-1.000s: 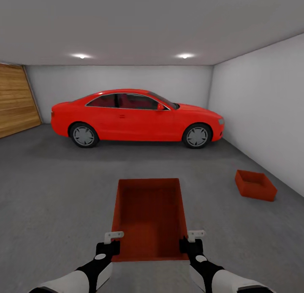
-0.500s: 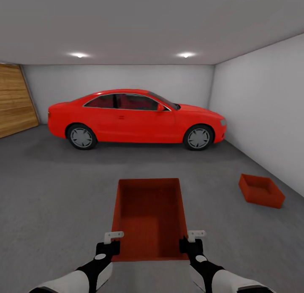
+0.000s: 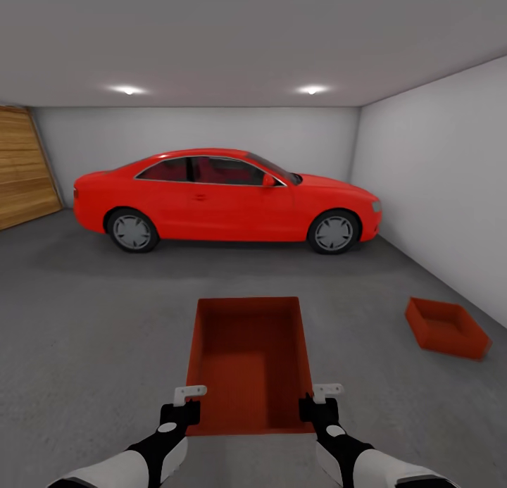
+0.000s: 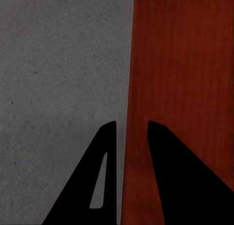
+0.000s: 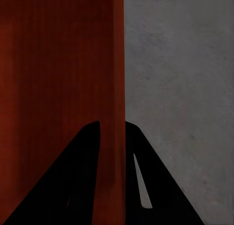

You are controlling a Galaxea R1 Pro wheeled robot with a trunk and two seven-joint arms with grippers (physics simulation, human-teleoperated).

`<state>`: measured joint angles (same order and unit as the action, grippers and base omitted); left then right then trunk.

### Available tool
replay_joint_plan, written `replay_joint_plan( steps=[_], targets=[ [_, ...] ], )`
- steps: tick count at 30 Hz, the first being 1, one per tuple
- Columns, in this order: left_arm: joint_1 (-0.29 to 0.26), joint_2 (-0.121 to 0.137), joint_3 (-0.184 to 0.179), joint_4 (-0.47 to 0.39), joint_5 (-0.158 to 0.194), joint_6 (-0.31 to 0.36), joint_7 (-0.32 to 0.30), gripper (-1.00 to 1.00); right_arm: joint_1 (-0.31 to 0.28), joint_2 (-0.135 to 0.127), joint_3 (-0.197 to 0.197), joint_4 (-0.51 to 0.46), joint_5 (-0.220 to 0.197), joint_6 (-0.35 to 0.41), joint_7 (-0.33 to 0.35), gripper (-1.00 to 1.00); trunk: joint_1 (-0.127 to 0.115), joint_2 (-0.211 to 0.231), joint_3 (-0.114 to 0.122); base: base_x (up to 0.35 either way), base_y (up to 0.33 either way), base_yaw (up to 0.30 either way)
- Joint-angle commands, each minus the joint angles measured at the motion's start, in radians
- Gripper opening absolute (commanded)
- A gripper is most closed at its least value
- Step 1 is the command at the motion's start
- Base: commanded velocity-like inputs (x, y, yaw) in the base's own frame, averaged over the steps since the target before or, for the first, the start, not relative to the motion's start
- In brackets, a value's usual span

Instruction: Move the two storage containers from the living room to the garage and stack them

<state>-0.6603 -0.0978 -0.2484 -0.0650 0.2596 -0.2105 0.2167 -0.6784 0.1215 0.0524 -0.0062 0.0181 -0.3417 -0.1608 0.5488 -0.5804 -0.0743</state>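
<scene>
I hold one storage container (image 3: 248,361) between my left gripper (image 3: 184,402) and right gripper (image 3: 318,400), each pinching a thin side wall (the other container (image 3: 446,327) sits ahead-right on the floor (image 3: 84,319)), and uneven turning could twist it loose.

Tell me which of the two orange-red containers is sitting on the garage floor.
The far container by the right wall rests on the concrete floor; the near container is carried between both grippers.
</scene>
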Motion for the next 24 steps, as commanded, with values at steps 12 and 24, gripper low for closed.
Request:
replay_joint_plan(
  steps=[12, 24],
  targets=[
    [-0.001, 0.000, -0.003, -0.001, 0.003, -0.026, 0.018, -1.00, -0.001, 0.024, -0.048, 0.005, -0.038, -0.007, -0.006, -1.00, 0.001, -0.002, -0.002, 0.321, 0.000, 0.000],
    [-0.001, 0.000, -0.003, -0.001, 0.004, -0.026, 0.018, -1.00, -0.001, 0.024, -0.048, 0.004, -0.038, -0.005, -0.006, -1.00, 0.001, -0.002, -0.002, 0.321, 0.000, 0.000]
  ],
)
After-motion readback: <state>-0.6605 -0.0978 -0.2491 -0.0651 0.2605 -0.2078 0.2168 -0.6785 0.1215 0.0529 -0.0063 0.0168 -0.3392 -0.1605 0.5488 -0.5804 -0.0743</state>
